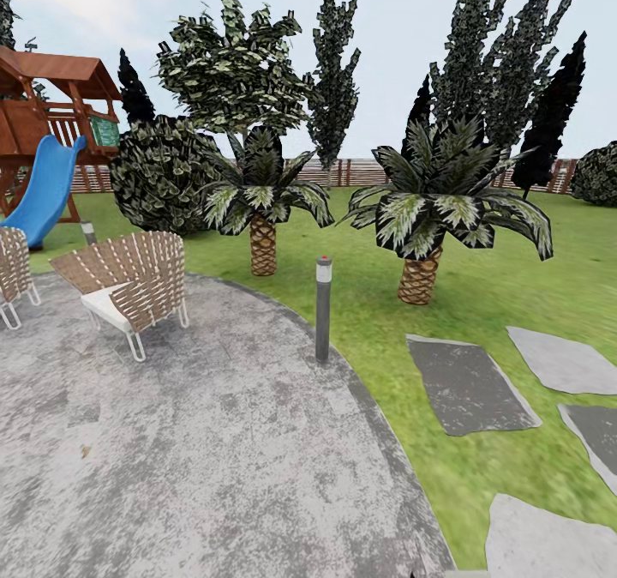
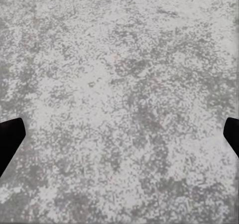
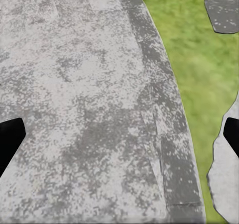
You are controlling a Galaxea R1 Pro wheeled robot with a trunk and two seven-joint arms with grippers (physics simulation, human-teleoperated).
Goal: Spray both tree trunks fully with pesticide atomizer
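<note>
Grey bollard [image 1: 323, 308] at paving [image 1: 197, 449] edge — wicker chair [image 1: 128, 291] beside.

grey speckled paving [image 1: 214, 458] spreads under both wrist cameras; below the left gripper [image 2: 119, 134], fingers wide apart, there is nothing else. under the right gripper [image 3: 119, 137], fingers also spread, the paving's darker curved edge [image 3: 169, 134] meets the grass floor [image 3: 199, 50], where grey stepping slabs [image 3: 224, 7] lie. on the paving ahead stand a woven chair [image 1: 128, 282] and a thin bollard post [image 1: 323, 308] at its rim.
</note>
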